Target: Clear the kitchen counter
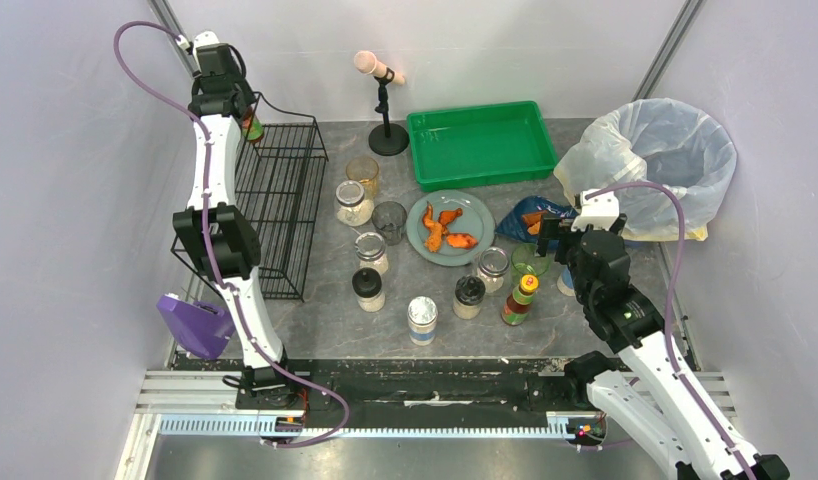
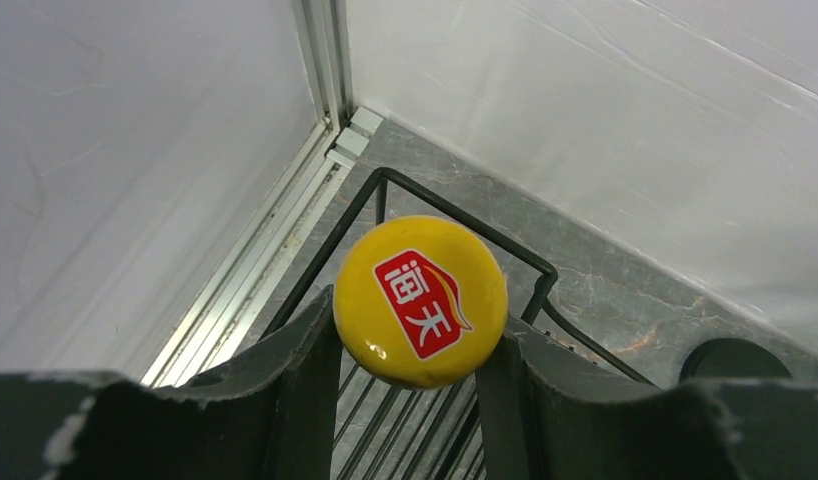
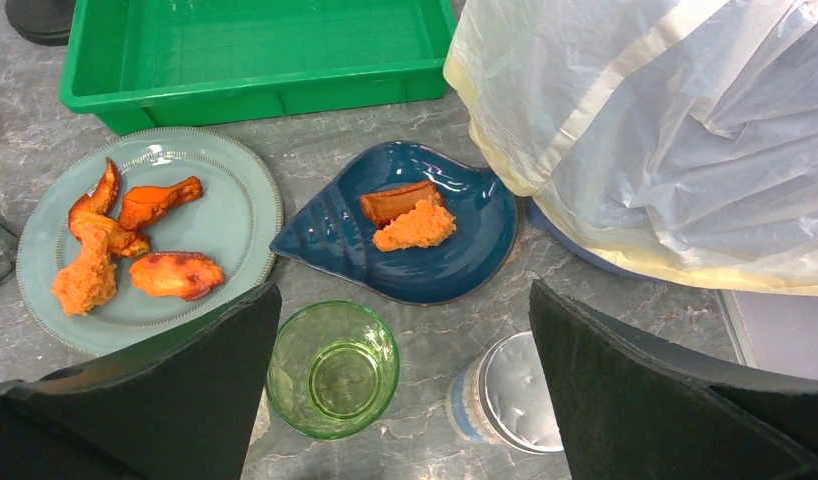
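The kitchen counter (image 1: 325, 320) is a dark grey mottled surface carrying several jars, glasses and dishes. My left gripper (image 1: 243, 118) is at the far left, over the back corner of the black wire rack (image 1: 280, 200). It is opening around a sauce bottle (image 1: 252, 128), and the bottle's yellow cap with a red label (image 2: 420, 300) sits between the fingers (image 2: 305, 350). My right gripper (image 3: 403, 290) is open and empty. It hangs above a green glass (image 3: 332, 368) and a silver-lidded jar (image 3: 505, 390), just in front of a blue shell dish (image 3: 405, 235) holding orange food.
A grey-green plate (image 1: 477, 215) of orange food lies mid-counter, with a green tray (image 1: 480, 143) behind it. A bin with a clear bag (image 1: 665, 160) stands at the right. Several lidded jars, glasses and a second yellow-capped bottle (image 1: 520, 300) stand in front. A black stand (image 1: 387, 135) is at the back and a purple object (image 1: 195, 322) at the left.
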Robot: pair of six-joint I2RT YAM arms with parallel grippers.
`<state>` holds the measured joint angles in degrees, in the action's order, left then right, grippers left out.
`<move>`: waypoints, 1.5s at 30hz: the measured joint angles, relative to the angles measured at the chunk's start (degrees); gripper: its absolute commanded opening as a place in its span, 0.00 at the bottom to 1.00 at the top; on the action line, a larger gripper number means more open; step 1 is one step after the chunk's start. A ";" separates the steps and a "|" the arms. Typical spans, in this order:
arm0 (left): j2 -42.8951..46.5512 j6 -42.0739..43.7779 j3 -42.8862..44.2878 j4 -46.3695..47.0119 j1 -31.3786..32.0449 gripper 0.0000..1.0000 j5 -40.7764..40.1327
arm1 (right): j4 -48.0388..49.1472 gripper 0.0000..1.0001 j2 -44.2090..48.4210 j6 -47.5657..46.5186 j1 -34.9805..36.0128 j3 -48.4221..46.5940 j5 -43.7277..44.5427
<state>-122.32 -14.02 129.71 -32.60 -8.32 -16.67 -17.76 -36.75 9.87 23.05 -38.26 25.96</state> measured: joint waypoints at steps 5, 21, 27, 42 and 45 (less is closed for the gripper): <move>0.00 -0.44 0.02 0.31 -0.02 0.81 1.70 | -0.24 0.98 0.42 0.02 0.00 0.00 -0.02; 11.37 -0.68 -5.53 0.35 0.48 0.93 6.47 | -0.35 0.98 3.93 0.46 0.00 0.44 0.26; 26.27 -0.87 -14.49 0.42 6.32 0.93 7.61 | 0.42 0.98 5.73 0.63 0.00 1.11 1.46; 46.73 0.83 -47.06 3.54 39.23 0.94 13.35 | 3.98 0.98 8.59 -1.16 0.00 1.99 3.58; 48.48 1.14 -53.22 6.40 46.36 0.93 14.34 | 4.09 0.98 9.81 -1.79 0.00 1.99 4.42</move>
<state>-73.84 -12.88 76.49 -26.20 38.04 -2.33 -13.67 -26.94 8.08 23.05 -36.27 30.37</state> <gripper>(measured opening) 0.934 0.979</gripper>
